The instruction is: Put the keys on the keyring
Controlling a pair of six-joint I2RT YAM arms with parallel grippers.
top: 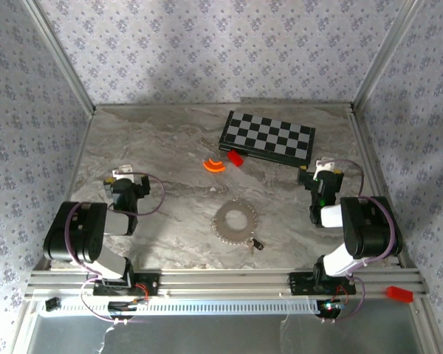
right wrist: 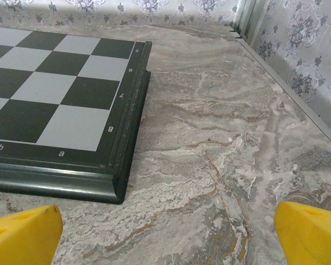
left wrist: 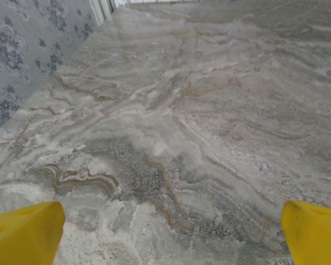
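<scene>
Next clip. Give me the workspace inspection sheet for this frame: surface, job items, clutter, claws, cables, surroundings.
Surface: grey marbled table, no spills seen.
Job's things: chain loop flat mid-table; small key at its near-right rim, attached or not cannot tell.
Clutter: chessboard at the far side; orange arc and red block before it; red piece on the front rail.
Claws: left claw and right claw open, holding nothing.
Cables: purple cable looped at each wrist.
Surroundings: floral walls, metal frame posts.
</scene>
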